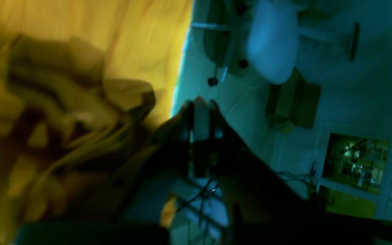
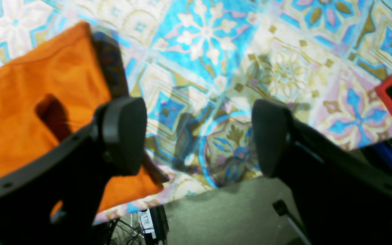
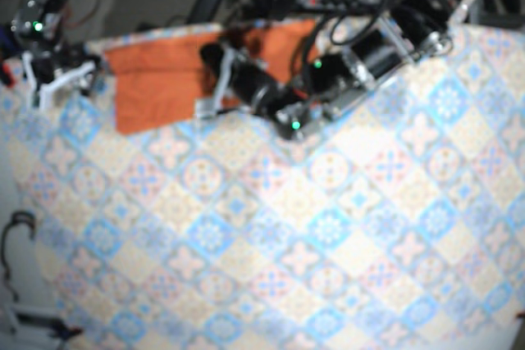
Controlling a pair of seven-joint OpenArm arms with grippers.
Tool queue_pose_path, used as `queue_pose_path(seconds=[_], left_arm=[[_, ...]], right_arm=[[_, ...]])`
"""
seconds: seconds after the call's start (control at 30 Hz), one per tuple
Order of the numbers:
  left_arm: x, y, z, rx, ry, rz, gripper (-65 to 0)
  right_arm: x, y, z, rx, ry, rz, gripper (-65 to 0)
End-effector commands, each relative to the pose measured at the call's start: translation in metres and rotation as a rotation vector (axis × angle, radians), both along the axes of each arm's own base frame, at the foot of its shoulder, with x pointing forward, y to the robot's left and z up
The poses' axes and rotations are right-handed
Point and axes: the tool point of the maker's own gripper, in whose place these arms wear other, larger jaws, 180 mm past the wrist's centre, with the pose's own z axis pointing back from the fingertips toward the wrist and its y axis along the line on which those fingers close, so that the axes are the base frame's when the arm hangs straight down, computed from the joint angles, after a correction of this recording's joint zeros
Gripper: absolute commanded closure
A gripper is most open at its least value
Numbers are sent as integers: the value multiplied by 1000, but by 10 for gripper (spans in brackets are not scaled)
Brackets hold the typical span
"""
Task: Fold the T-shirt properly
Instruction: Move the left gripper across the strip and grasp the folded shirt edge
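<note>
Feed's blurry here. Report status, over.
Right gripper open, beside T-shirt, near table edge. Left gripper closed, hold unclear. Left arm lies across T-shirt.

Right gripper (image 2: 197, 136): jaws spread wide, both pads (image 2: 124, 134) plainly apart; it sits over the table corner at the base view's top left. Left arm (image 3: 361, 63): stretched low along the table's far edge, reaching toward its middle. Left gripper (image 1: 200, 114): fingers (image 1: 186, 117) drawn close together; the view is dark and blurred.

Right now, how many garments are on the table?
1: an orange T-shirt lies along the far edge of the table, partly under the left arm. The arm may hide more cloth.
</note>
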Motion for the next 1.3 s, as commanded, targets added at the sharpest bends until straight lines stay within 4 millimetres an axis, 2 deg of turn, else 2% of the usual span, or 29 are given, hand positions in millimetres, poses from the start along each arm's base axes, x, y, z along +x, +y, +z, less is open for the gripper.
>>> queue_pose_path(seconds=[0.0,0.17,0.3,0.47,0.63,0.8,0.9,1.07,1.2,1.27], left_arm=[[5,-8,12,-37,-9,-8,0],[17,-6,13,-20,-63,-10,0],[44,-14,42,-134,-134,84,0],[84,14,62,-187,-146,241,0],[100,58,56,-193,-98,405,0],[84,92,30,-121,-49,472,0],[68,103,16,-87,-9,481,0],[56,105,4,-46,-11,464,0],[55,91,-1,-30,-43,430,0],[50,78,-6,-27,-30,399,0]], right_arm=[[7,-5,11,-16,-41,6,-464],[8,-4,11,-15,-44,5,-464],[7,-1,9,-4,-44,-1,-464],[7,2,9,4,-64,-7,-464],[8,2,10,0,-76,-8,-464],[4,1,0,16,-58,-20,-464],[3,1,-3,22,-52,-23,-464],[3,5,-5,34,-67,-31,-464],[5,16,-12,52,-61,-6,-464],[6,18,-13,56,-58,0,-464]])
